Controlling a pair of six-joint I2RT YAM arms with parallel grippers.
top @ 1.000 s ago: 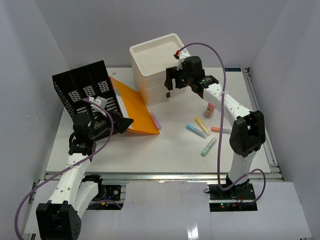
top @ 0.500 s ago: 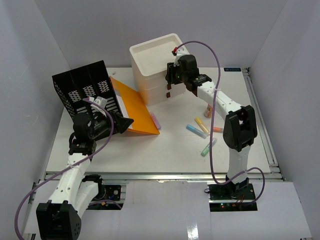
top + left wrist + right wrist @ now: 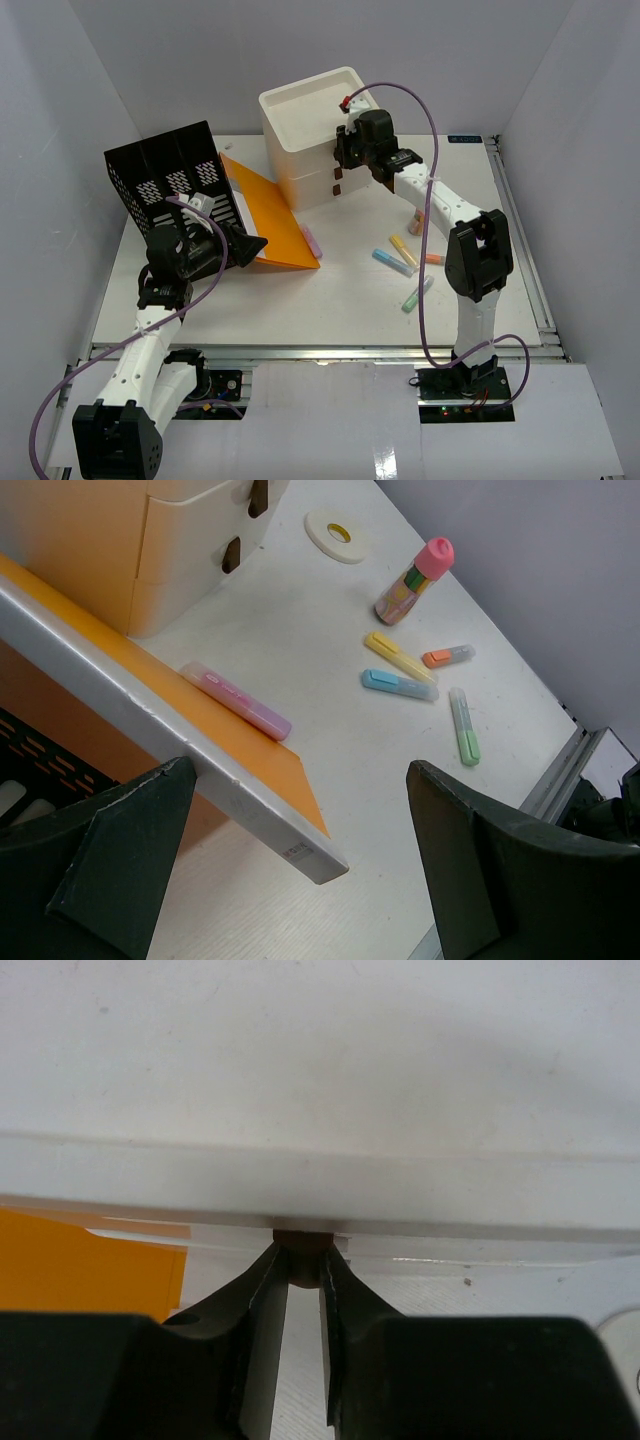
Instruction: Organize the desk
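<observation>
- The desk (image 3: 330,300) lay flat under everything, a stiff white top fixed in the rig. I judged it was nothing to lift; the handling was all in the things on it.
- My right gripper (image 3: 303,1260) was pressed nearly together, pinching the small brown handle (image 3: 303,1238) of the cream drawer box (image 3: 300,130) at the far middle of the desk. The tab looked short and smooth, so I expected it could slip free, and the light box might slide if pulled.
- My left gripper (image 3: 300,770) was spread wide by the orange folder (image 3: 270,220), which leaned on the black file rack (image 3: 165,170). The folder looked thick and stiff, best taken at its pale edge.
- The highlighters (image 3: 400,683) looked light and likely to roll.
- I could not tell which drawer the handle belonged to, what the drawers held, or whether my left fingers touched the folder.
</observation>
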